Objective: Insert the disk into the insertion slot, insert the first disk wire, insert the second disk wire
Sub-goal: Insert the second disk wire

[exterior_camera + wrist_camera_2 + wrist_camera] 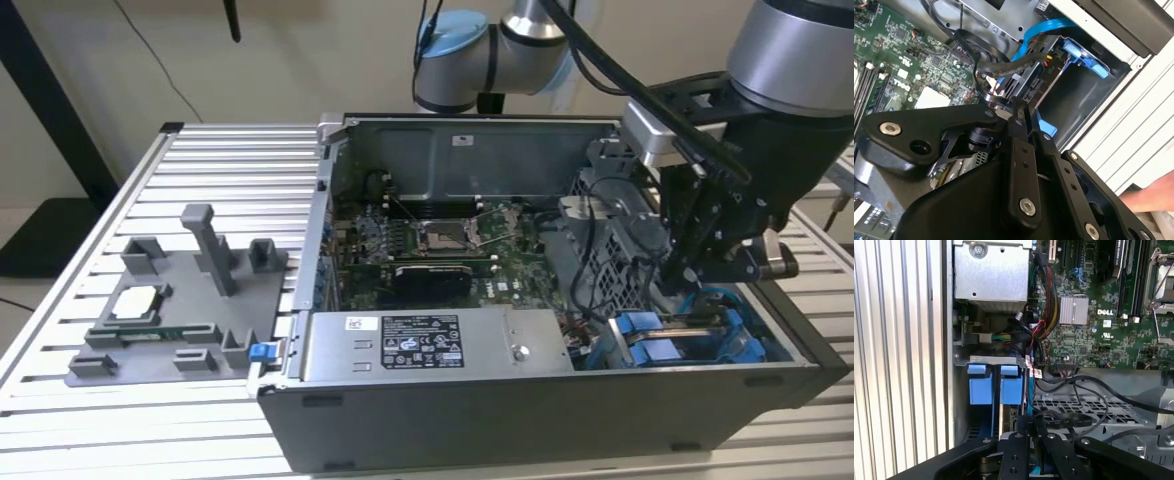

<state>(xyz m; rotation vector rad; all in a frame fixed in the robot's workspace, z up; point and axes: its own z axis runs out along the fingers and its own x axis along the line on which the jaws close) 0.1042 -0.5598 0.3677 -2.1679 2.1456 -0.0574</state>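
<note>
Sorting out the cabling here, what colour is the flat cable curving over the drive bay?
Bright blue; the flat cable shows best in the second wrist view.

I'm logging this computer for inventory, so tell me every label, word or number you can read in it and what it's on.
White label on the power supply cover: print too small to read.
White sticker on the case's back wall: too small to read.
White lettering on the motherboard: a maker's mark, not quoted here.
Tags on the cables: blurred.
</note>
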